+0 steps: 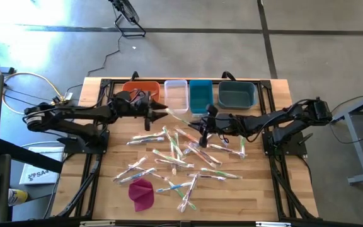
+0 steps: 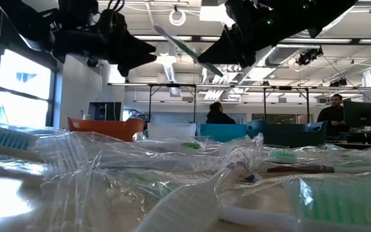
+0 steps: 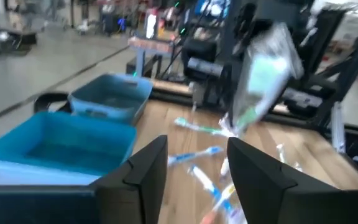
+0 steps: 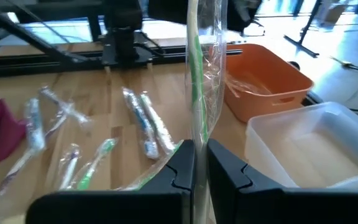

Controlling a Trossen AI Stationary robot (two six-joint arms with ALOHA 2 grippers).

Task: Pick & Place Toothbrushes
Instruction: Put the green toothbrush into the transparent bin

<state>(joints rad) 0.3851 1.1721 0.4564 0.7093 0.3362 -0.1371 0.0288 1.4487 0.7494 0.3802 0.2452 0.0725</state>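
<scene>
From above, the left gripper [image 1: 158, 112] hangs over the table just in front of the orange bin [image 1: 142, 89], its fingers spread, while the right gripper [image 1: 203, 124] sits mid-table, pressed shut on a green toothbrush [image 1: 180, 116] that reaches toward the left one. Most of the toothbrushes [image 1: 175, 157] lie scattered across the middle of the wood, with a magenta cloth [image 1: 142, 193] near the front edge. At table height, wrapped brushes fill the foreground and the held brush [image 2: 185, 48] slants in the air between the two dark grippers – two people stand far behind. The left wrist camera shows its fingers [image 3: 143, 171] apart, the wrapped brush [image 3: 261, 78] hanging free beyond them (somewhat blurred). The right wrist camera shows its own fingers [image 4: 178, 169] pinching the brush [image 4: 194, 74] upright – the orange bin [image 4: 263, 78] and a clear bin [image 4: 309, 140] lie beyond.
</scene>
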